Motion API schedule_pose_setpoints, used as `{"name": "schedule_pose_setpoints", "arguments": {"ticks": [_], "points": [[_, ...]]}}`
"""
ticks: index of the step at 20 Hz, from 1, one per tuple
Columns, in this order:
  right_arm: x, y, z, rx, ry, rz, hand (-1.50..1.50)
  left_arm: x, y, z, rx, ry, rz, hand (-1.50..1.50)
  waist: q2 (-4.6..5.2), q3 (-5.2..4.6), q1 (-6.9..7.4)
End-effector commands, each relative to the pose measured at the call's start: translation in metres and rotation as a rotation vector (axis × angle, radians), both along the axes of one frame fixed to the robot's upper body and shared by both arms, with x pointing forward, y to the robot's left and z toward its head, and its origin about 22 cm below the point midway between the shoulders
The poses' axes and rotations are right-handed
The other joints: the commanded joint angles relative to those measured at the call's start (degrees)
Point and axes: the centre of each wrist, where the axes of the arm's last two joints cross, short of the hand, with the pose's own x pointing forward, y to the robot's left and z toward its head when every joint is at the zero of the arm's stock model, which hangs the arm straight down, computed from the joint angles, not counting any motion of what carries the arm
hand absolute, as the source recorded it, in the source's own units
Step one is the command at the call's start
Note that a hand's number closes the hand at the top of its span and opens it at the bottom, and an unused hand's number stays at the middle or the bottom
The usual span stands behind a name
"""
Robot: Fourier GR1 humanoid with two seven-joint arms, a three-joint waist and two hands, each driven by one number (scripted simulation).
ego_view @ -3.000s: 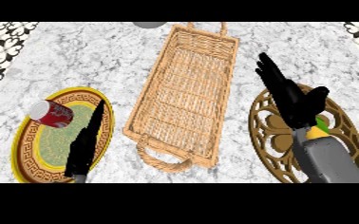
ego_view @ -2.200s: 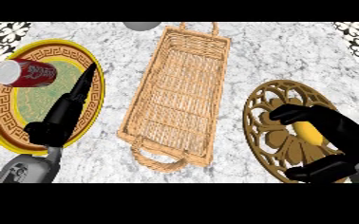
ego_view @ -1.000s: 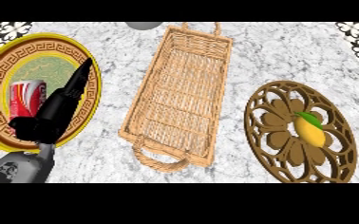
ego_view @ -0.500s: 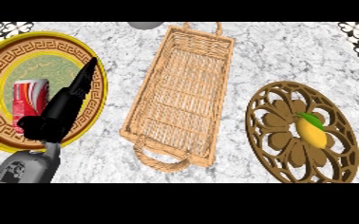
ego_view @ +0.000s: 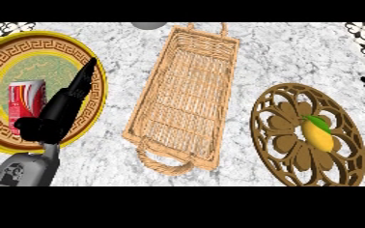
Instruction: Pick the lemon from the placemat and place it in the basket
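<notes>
Yellow lemon [ego_view: 318,135] lying on the brown openwork placemat [ego_view: 285,125]; wicker basket [ego_view: 187,92] at centre; left hand [ego_view: 61,110], fingers straight, over the gold-rimmed plate [ego_view: 96,67] beside a red can [ego_view: 25,104]

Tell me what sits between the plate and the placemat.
Head view: the basket lies between plate and placemat, with bare marble on either side.

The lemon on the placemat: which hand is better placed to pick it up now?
Probably the right: the lemon lies at the view's right, though no right hand shows. The left hand is over the plate at far left, beyond the basket.
</notes>
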Motion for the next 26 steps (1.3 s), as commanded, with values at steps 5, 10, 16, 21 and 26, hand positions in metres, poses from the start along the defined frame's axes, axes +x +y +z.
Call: {"name": "schedule_pose_setpoints", "arguments": {"ticks": [5, 10, 16, 21, 26], "points": [[0.02, 0.002, -0.062, 0.017, -0.019, 0.035, -1.5, 0.005, 0.006, 0.005, -0.005, 0.005, -0.006, 0.0, 0.01, 0.01, 0.05], [0.027, -0.001, -0.071, 0.02, -0.038, 0.027, -1.5, 0.004, 0.004, -0.008, -0.001, -0.003, 0.008, 0.0, 0.0, -0.01, -0.11], [0.012, 0.014, -0.079, 0.07, -0.039, 0.074, -1.5, -0.007, -0.004, -0.005, 0.003, 0.007, 0.016, 0.0, -0.11, -0.01, -0.34], [0.002, -0.001, -0.065, 0.074, -0.013, 0.091, -1.5, -0.002, 0.001, 0.0, 0.009, 0.009, -0.001, 0.0, -0.12, -0.02, -0.5], [0.011, 0.018, -0.078, 0.014, -0.042, 0.047, -1.5, -0.022, 0.021, -0.001, 0.007, 0.004, -0.007, 0.0, -0.11, -0.02, -0.13]]}}
